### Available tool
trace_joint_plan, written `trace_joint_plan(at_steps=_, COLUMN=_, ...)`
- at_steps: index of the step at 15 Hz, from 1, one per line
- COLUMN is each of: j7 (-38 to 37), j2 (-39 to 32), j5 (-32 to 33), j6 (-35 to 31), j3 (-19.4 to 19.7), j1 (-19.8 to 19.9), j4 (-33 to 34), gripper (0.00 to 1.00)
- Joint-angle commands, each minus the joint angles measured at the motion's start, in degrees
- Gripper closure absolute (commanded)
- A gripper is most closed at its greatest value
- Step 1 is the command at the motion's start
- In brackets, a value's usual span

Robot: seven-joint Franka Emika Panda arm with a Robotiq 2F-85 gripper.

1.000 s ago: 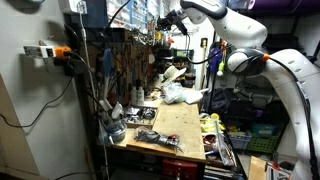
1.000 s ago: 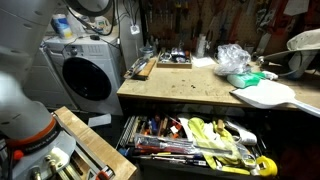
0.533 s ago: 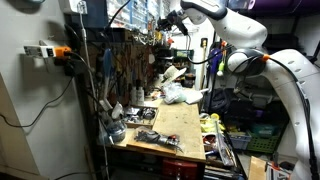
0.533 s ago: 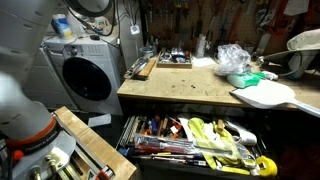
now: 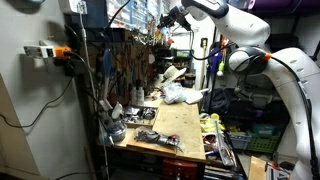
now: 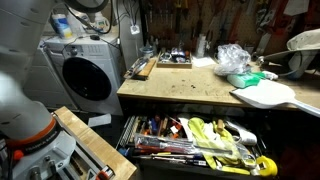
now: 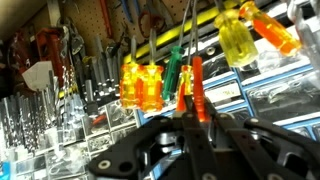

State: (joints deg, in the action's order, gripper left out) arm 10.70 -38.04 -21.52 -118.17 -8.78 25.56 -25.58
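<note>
One red screwdriver stands right between the jaws in the wrist view. The jaws are closed on its thin handle, one on each side.

A green screwdriver is just beside the red one, very close to the jaws. I cannot tell if the two touch. A little further from the jaws on that same side are two fat orange handles. On the other side of the jaws, a bit further off, are a yellow screwdriver and an orange screwdriver. Behind these are rows of little clear drawers. Far off to the left in the wrist view hang some wrenches, and near them stand shiny drill bits.

In an exterior view the white arm reaches up high to the tool wall, so the jaws are up there at the wall too. They are too small there to see well. Far below the jaws is the wooden desk, which shows again in an exterior view. A crumpled plastic bag lies on the desk, well apart from the jaws. Under the desk top, an open drawer is full of tools. A washing machine stands next to the desk.
</note>
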Motion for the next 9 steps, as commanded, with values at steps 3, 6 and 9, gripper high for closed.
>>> trace_joint_plan(at_steps=3, j7=1.44, j2=0.61, j5=4.21, j6=2.40, j3=2.75, j1=-0.51, j4=-0.03, gripper=0.97)
trace_joint_plan(at_steps=6, j7=0.83, j2=1.27, j5=5.09, j6=6.51, j3=3.66, j1=0.48, j4=-0.96, gripper=0.97)
trace_joint_plan(at_steps=9, j7=0.31, j2=1.87, j5=4.67, j6=13.19, j3=4.38, j1=2.27, j4=-1.70, gripper=0.97)
